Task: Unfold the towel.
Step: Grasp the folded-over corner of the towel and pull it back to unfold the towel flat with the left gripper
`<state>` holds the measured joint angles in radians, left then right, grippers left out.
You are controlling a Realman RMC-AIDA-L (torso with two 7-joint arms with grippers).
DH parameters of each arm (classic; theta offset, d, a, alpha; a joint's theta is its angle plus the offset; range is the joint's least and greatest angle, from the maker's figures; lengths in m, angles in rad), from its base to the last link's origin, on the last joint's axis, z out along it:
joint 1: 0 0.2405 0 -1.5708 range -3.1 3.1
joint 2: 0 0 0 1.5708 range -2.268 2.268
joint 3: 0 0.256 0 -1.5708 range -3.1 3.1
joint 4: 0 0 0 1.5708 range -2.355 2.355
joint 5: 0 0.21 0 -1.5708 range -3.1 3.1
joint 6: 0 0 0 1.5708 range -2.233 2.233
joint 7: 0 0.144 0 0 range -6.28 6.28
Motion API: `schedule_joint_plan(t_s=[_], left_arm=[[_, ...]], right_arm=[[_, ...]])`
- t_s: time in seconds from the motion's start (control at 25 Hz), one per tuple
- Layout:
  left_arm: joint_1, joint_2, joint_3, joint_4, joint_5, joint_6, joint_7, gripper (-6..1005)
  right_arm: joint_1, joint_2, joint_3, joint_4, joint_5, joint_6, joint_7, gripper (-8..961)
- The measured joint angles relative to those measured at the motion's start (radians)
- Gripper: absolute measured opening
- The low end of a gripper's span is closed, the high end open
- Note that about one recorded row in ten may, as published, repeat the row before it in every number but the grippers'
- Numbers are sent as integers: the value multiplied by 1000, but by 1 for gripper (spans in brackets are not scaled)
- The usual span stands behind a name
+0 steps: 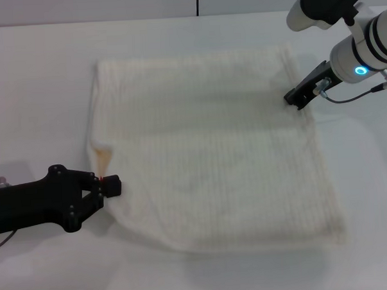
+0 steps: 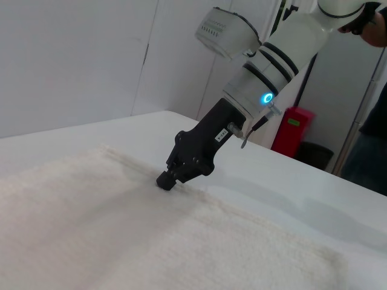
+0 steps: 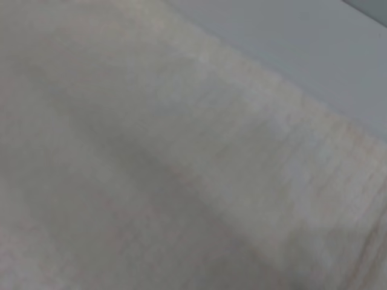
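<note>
The cream-white towel [image 1: 213, 157] lies spread over the middle of the white table, its near edge thick and slightly rumpled. My black left gripper [image 1: 113, 186] is at the towel's left edge, shut on the hem, which is raised and creased there. My right gripper [image 1: 296, 102] comes down at a slant onto the towel's right edge near the far corner. In the left wrist view its fingers [image 2: 167, 179] are together, with the tips sunk into the towel's hem [image 2: 127, 160]. The right wrist view shows the towel [image 3: 181, 157] up close, with a strip of the white table at the top right.
The white table [image 1: 43, 94] extends on all sides of the towel. In the left wrist view a red bin [image 2: 292, 130] and a dark bin [image 2: 314, 158] stand on the floor beyond the table, with a person [image 2: 370, 145] at the right edge.
</note>
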<state>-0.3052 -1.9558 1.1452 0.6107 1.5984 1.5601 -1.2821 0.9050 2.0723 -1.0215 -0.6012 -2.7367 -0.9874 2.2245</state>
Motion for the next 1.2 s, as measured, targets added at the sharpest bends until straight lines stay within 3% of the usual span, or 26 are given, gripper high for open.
schedule_joint_plan(t_s=[0.96,1.2], left_arm=[[28,7,-28,-1,8,16,8,156],[56,8,-144,-18,11,35,-12,166]], right_arm=[[4,-1,-2,2,0,0,9,-1],[7,-2,-3,2,0,0,13,0]])
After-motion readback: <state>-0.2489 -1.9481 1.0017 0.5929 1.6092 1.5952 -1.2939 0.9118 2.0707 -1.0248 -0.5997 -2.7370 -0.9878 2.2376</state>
